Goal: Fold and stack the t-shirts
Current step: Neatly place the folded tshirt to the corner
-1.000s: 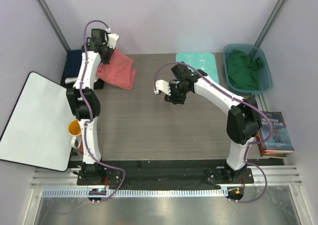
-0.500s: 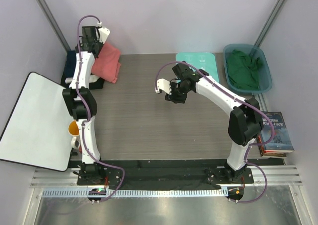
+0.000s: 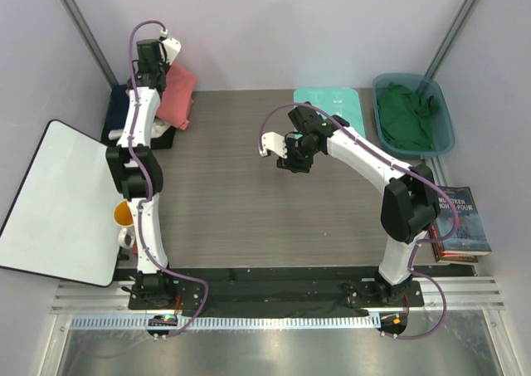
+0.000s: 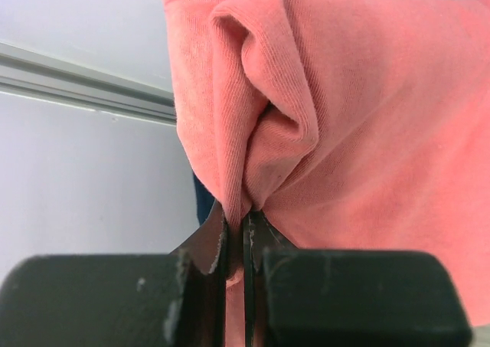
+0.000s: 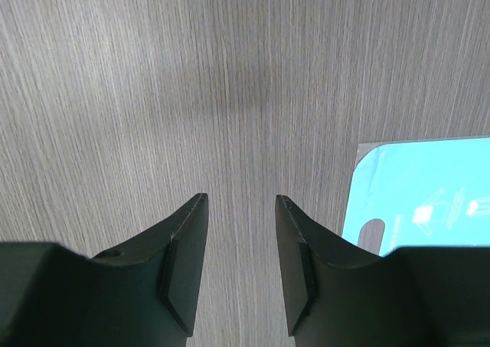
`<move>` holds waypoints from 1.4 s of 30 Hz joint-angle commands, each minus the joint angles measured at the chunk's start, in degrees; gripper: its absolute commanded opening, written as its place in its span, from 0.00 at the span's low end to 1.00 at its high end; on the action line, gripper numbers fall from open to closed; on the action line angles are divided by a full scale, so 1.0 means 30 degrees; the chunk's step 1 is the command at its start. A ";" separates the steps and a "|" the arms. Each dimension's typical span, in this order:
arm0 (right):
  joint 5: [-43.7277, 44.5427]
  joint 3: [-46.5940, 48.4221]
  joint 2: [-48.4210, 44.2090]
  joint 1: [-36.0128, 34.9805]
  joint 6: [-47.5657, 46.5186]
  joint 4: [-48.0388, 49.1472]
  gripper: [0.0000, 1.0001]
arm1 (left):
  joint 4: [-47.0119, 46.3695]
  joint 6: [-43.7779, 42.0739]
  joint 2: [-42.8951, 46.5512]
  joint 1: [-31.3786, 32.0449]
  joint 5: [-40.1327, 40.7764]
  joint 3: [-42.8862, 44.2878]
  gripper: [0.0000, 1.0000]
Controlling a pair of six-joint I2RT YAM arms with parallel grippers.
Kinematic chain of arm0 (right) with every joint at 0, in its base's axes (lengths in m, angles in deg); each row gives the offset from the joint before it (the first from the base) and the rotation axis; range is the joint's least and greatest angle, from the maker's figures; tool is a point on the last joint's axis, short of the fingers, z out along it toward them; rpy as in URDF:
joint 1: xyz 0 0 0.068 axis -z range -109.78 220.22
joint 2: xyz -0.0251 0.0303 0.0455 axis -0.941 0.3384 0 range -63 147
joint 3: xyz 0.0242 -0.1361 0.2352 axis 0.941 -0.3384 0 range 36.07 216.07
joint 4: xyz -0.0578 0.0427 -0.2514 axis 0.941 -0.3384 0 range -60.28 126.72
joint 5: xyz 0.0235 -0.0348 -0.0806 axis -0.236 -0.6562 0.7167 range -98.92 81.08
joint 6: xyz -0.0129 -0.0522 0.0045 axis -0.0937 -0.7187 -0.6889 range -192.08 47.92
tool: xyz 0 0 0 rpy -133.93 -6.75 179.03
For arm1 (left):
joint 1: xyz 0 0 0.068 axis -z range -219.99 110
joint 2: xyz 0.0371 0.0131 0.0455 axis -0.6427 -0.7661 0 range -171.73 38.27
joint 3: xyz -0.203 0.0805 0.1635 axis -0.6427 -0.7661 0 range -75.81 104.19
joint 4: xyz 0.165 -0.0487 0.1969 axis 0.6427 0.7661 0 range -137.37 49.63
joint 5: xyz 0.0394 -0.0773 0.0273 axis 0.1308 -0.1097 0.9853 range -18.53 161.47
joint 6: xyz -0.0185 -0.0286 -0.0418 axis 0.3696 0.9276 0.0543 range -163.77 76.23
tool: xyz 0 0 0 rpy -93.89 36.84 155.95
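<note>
Swung back-left, the soft, light coral-red t-shirt (image 4: 367,132) droops from the left claw (image 4: 236,224), clamped tight on a fold; right claw (image 5: 241,201) half-open, empty.

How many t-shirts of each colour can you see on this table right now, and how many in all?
coral-red t-shirt: 1
navy blue t-shirt: 1
dark green t-shirt: 1
white t-shirt: 1
black t-shirt: 1
Total: 5
</note>
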 commanded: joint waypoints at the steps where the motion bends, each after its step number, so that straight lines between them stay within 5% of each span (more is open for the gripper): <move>1: 0.0107 0.0177 -0.0801 0.0020 -0.0114 0.0014 0.46 | -0.3199 -0.0840 0.0712 -0.0205 0.1115 0.0573 0.00; 27: 0.0107 -0.0322 -0.1094 0.0049 -0.0026 0.0015 0.46 | -0.8355 -0.4766 0.0069 -0.1610 0.3783 -0.3732 0.00; 42: 0.0166 -0.0146 -0.0831 0.0020 0.0062 -0.0014 0.46 | -1.0144 -0.6790 -0.1513 -0.2577 0.3752 -0.3530 0.00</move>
